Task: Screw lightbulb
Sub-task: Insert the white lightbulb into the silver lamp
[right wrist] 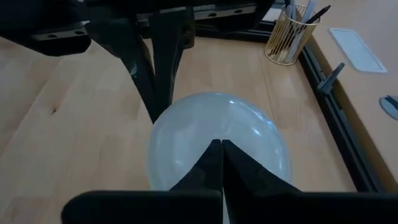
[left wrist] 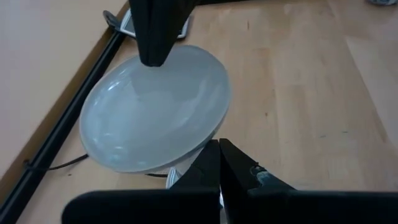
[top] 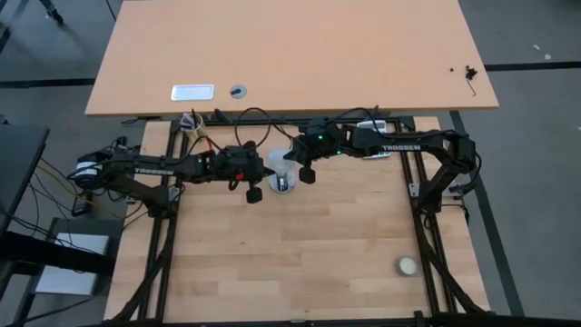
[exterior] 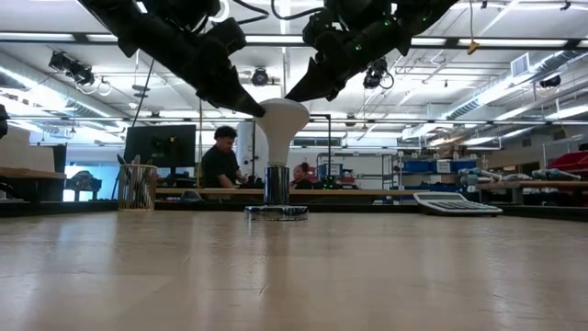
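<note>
Lightbulb (exterior: 280, 124) is seen standing upright at the far middle of the table, dome up, its grey metal base seated in a round socket disc (exterior: 276, 212) that lies flat on the wood. The bulb is flanked by both grippers, whose tips are set against opposite sides of the dome.

The left gripper (exterior: 246, 104) is clenched, fingers pressed together with nothing between them; its tip is laid against the dome's upper flank from one side, as shown in the low view. In the left wrist view the joined dark fingers (left wrist: 219, 163) are seen at the rim of the dome, with the other arm's tip resting on the dome's far side.

The right gripper (exterior: 296, 94) is likewise clenched and empty, its closed fingers (right wrist: 219, 163) brought to the dome from the opposite side. The bulb is therefore pinched between two shut tips and not grasped inside either one.

Further out, a small cream-white ball (top: 407, 265) is found near the table's near right corner, well apart from the bulb. A wire pen cup (right wrist: 292, 35) stands beside the frame rail. Behind the table, a person (exterior: 219, 159) is seated at a desk near a dark monitor (exterior: 160, 145), and a calculator (exterior: 456, 203) lies at the table's far edge.
</note>
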Controlling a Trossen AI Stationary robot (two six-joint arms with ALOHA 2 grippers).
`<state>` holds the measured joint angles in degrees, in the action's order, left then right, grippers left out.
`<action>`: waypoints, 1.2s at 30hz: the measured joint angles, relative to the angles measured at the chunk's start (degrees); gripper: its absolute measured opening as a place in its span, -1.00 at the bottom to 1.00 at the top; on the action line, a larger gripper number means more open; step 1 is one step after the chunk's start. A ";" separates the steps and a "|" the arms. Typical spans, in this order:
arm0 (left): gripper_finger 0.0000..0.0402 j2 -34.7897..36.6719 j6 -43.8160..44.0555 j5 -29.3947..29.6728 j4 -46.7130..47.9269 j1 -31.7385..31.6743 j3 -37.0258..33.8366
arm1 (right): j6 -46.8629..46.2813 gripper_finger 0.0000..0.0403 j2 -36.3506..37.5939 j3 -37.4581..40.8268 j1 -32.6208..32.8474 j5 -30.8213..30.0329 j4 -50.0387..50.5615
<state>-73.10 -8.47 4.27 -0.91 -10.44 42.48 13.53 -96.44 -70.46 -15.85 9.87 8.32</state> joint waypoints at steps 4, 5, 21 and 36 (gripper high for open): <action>-1.00 0.89 1.01 0.18 2.39 -0.02 0.00 | 0.12 -0.96 -0.04 0.00 0.14 2.38 -0.04; -1.00 0.92 1.25 0.22 2.78 -0.04 0.00 | 0.15 -0.96 -0.02 0.01 0.22 3.31 0.04; -1.00 2.32 2.44 -7.33 2.45 0.02 0.00 | 1.04 -0.96 -0.22 0.13 0.26 3.67 -2.64; -1.00 4.68 2.60 -6.33 -0.49 -0.93 3.74 | 1.40 -0.96 -0.20 0.13 -0.12 3.67 -3.32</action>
<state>-68.42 -5.87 -2.06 -1.40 -11.37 46.22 14.92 -96.64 -70.32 -15.97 13.54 4.99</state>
